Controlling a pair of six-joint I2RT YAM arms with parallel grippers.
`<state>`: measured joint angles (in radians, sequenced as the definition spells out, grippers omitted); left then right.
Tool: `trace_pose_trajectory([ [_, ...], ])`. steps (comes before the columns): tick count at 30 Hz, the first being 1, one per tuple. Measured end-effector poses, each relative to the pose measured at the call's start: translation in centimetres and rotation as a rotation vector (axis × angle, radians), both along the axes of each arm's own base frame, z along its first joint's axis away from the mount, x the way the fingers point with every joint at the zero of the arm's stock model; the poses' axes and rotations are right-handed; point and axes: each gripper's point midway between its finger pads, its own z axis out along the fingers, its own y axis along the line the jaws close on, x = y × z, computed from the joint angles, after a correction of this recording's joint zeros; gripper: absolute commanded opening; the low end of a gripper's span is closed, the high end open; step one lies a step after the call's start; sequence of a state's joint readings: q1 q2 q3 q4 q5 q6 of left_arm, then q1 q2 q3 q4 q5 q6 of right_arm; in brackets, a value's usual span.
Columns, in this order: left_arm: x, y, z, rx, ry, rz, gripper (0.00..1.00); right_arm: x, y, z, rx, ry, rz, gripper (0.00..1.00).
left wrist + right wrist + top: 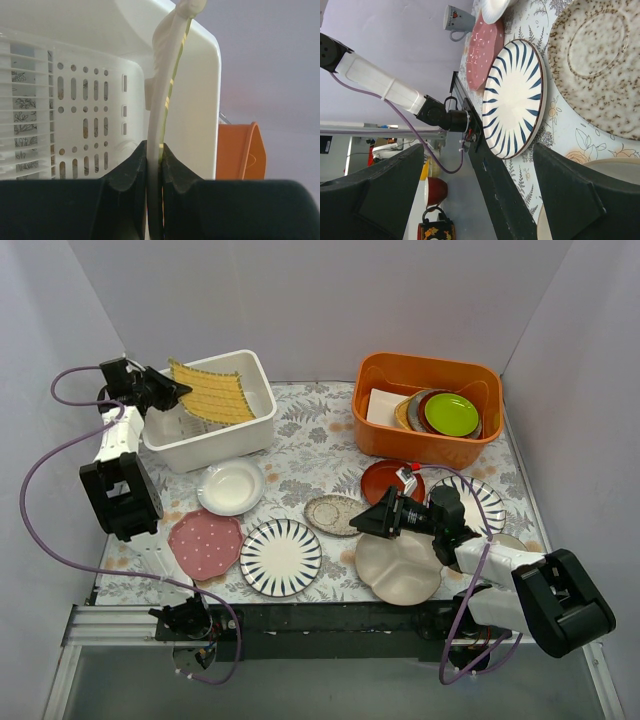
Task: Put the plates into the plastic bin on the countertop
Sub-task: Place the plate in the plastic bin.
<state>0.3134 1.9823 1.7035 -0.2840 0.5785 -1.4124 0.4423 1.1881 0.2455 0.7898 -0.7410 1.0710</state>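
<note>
1. Left gripper [154,152]: at the far left, at the bin's left end. My jaws are pinched tight on the thin edge of the mat [212,392], with only that edge between them.
2. Mat: yellow, square, tilted. It lies across the open top of the bin, and one corner sticks up past the back rim.
3. Bin [215,447]: white, with a slotted base. It stands at the back left of the countertop [310,455].
4. White plate [231,486]: small, flat on the countertop just in front of the bin.
5. Pink plate [206,543]: dotted, in front of the white plate and near the front edge.
6. Striped plate [281,557]: just right of the pink plate, lying flat.
7. Speckled plate [334,514]: behind and to the right of the striped plate.
8. Right gripper [358,523]: points left over the gap between the speckled plate and the divided plate. My jaws are spread wide and hold nothing.
9. Red-brown plate [385,478]: behind my right gripper, in front of the orange tub.
10. Divided plate [400,570]: cream, at the front, partly under my right arm.
11. Second striped plate [482,502]: right of the red-brown plate, partly covered by my right arm.
12. Orange tub [380,440]: at the back right, holding a stack topped by a green plate [451,413].
</note>
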Motion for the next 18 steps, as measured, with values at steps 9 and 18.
trace_pose_trajectory([
  [9, 0.4, 0.2, -1.3, 0.009, 0.019, -0.005, 0.09, 0.0, 0.0, -0.2, 0.000, 0.010, 0.005, 0.96],
  [18, 0.3, 0.4, -2.2, 0.034, 0.038, -0.009, 0.25, -0.1, 0.1, -0.1, 0.004, 0.007, 0.014, 0.96],
])
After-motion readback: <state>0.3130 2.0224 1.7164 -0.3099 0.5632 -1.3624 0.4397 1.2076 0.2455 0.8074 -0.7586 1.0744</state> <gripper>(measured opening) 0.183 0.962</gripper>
